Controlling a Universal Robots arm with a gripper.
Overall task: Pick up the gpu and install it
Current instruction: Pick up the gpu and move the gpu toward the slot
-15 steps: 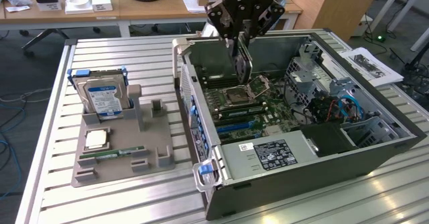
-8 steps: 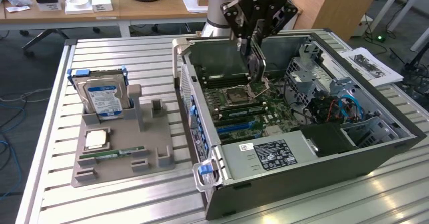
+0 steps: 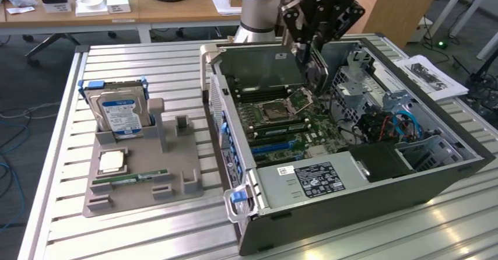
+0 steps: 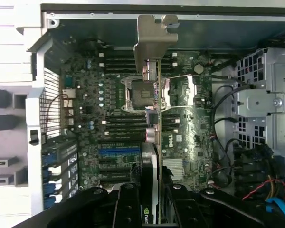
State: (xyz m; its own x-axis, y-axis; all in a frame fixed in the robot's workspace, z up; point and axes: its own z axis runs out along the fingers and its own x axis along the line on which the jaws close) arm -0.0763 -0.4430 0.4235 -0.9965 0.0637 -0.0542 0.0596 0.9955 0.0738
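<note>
Clamping both flat faces of the card between jaws set about a third open, the arm's black two-fingered gripper [image 3: 309, 53] [image 4: 154, 209] holds the gpu [image 3: 318, 79] [image 4: 152, 118], a thin dark expansion card seen edge-on with a silvery metal end bracket at the end away from the fingers. The card stands on edge over the green motherboard [image 3: 300, 126] [image 4: 190, 142] inside the open grey metal computer case [image 3: 435, 181] [image 4: 275, 95]. In the wrist view it lines up across the square silver processor socket [image 3: 280, 108] [image 4: 135, 92]. Whether its lower edge touches the board cannot be told. There is one gripper, one gpu, one case and one motherboard, plus one grey power supply box with a black label [image 3: 307, 181] at the case's near end. The case fills the half of the slatted metal table [image 3: 116, 231] toward the exterior view's right. Near the table's edge on the exterior view's left lies one grey plastic holder tray [image 3: 167, 181]. It carries one silver hard drive standing upright, with a blue-white label [image 3: 121, 117]. The tray also holds one square silver processor chip [image 3: 111, 162] and one narrow green RAM stick [image 3: 128, 179], the stick lying just beside the chip.
</note>
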